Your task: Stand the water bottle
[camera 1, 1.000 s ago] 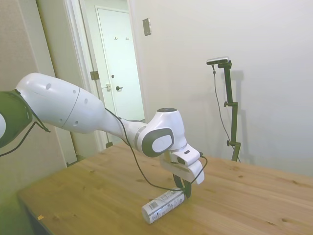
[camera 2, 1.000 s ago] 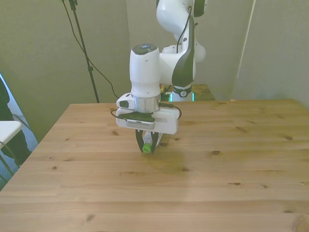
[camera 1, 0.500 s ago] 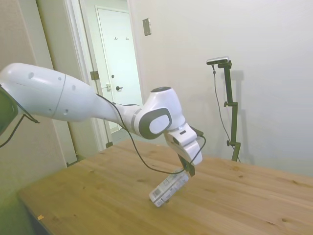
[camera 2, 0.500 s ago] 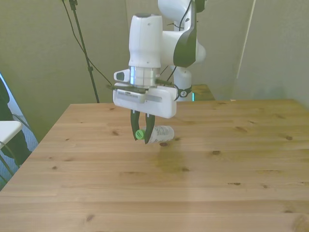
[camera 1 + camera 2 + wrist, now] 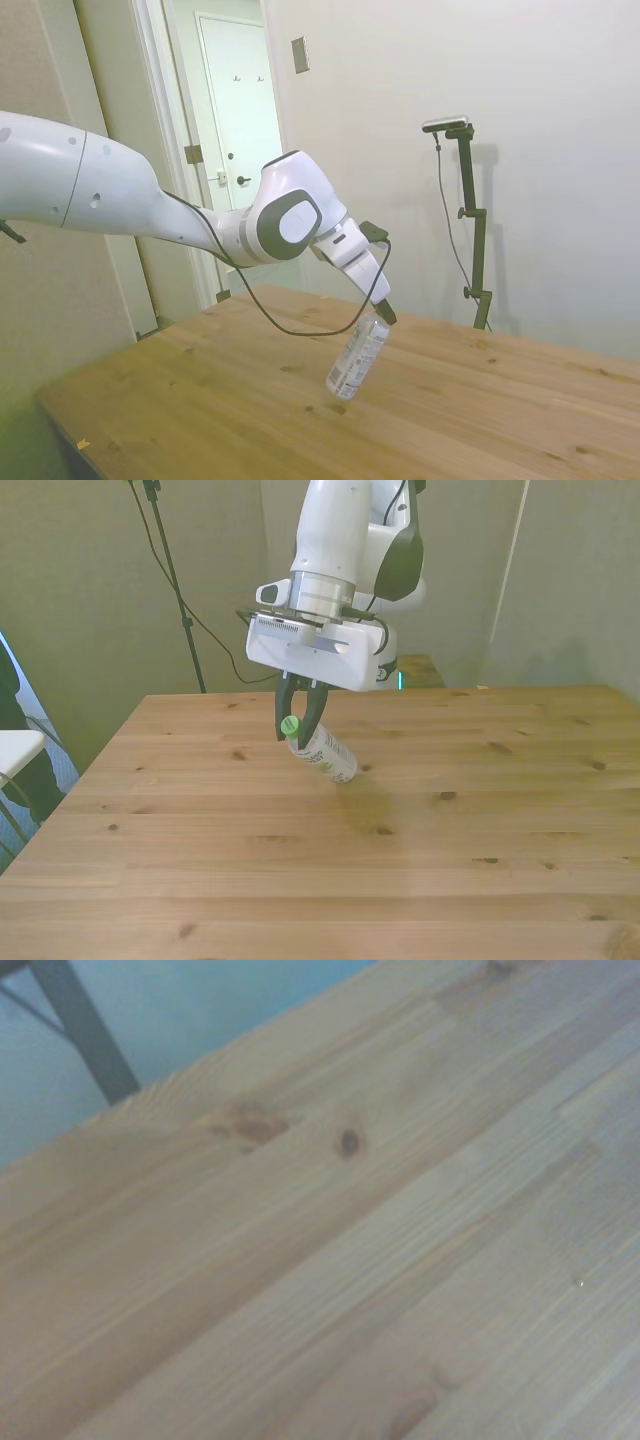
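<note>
**Bottle held off the table, tilted**

Your gripper (image 5: 293, 723) is clamped on the green cap end of the water bottle (image 5: 327, 754). Bottle hangs at a slant above the table (image 5: 480, 810), base pointing down, not touching wood in side view. Wrist cam shows blurry planks and the table's edge.

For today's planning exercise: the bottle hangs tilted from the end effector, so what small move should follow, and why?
Probably keep rotating the end effector until the water bottle hangs upright, then lower it. It is gripped at its green cap, base tilted and apparently just above the table.
</note>
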Tool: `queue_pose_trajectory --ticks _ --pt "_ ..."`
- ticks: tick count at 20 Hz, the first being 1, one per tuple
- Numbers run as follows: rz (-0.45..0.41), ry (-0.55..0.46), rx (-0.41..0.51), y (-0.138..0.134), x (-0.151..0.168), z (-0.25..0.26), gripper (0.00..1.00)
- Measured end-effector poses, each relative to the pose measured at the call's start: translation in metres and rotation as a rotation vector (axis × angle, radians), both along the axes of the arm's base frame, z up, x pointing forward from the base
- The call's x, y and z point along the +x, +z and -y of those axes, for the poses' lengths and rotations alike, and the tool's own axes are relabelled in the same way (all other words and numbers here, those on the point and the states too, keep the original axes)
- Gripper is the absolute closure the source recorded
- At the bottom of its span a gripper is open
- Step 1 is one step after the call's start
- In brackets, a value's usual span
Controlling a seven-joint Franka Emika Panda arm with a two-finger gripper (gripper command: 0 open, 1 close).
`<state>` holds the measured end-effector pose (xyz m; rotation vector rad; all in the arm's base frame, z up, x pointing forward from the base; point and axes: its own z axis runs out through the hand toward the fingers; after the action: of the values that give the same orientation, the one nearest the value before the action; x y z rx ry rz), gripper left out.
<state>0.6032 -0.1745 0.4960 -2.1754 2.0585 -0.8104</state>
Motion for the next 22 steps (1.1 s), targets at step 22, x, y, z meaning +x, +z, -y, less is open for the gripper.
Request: queue_pose_trajectory --ticks 22 --pt "0.274 -0.494 -0.294 -0.003 0.121 -0.082 1.0"
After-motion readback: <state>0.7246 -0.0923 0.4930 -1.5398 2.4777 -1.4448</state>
